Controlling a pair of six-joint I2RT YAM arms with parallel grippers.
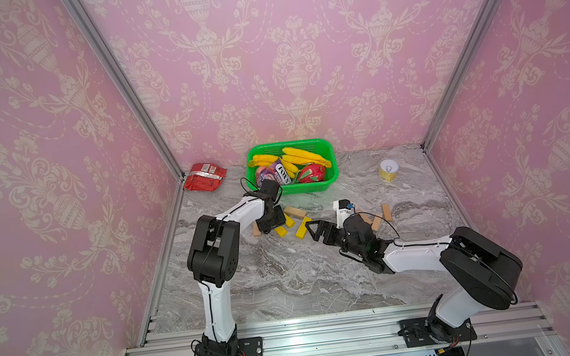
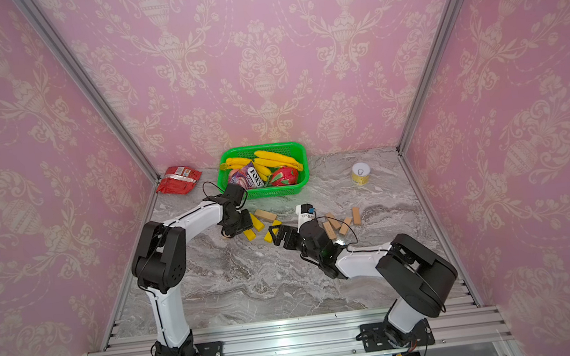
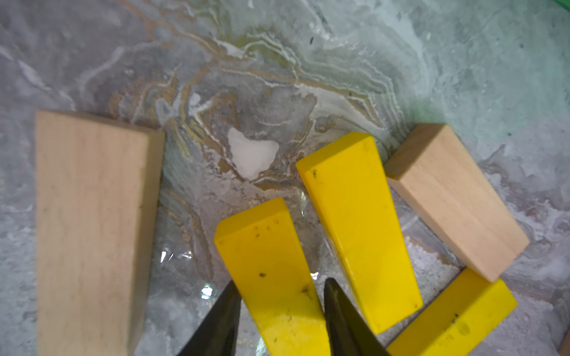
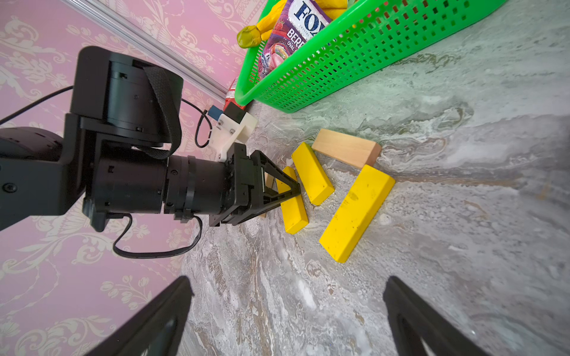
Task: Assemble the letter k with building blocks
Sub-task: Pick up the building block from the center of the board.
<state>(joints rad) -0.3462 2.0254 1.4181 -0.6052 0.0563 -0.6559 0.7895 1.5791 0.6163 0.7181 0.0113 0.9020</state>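
Yellow block (image 3: 265, 246) flat, long axis along left end effector (image 3: 281, 281) clamping it; right end effector (image 4: 288, 279) released.

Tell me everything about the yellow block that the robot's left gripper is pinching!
The bright yellow rectangular block is a flat painted bar with small dark specks. It lies flat on the grey marbled table. The left gripper pinches its two long sides near the middle. A second yellow block lies close beside it with a gap between.
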